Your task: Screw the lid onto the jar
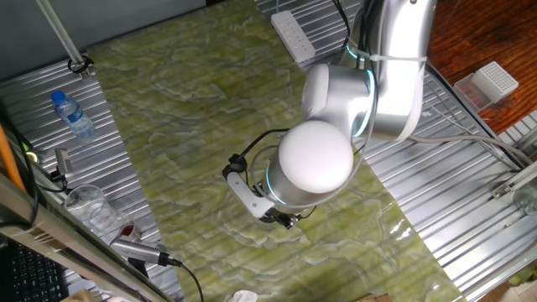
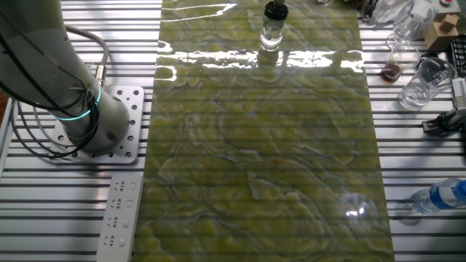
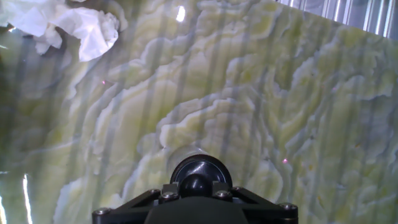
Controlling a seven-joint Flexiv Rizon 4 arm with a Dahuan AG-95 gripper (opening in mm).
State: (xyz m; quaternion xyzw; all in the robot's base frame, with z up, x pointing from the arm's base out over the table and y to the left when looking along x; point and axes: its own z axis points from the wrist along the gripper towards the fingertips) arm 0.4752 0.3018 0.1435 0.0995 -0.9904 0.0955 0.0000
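The jar stands upright well in from the edges of the green mat, the lid seated on its mouth. The gripper sits directly over the lid; whether its jaws clamp it, I cannot tell. Judged light, rigid and glossy, the jar may spin or tip under torque. Best hold: the lid's rim, squarely from above.

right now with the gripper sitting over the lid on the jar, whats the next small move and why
Probably a small twist of the wrist to turn the lid further down. In the hand view the black lid sits centred just ahead of the gripper, over the jar's pale rim. In the other fixed view the jar stands upright with the lid on top. Whether the fingers are clamped cannot be told.
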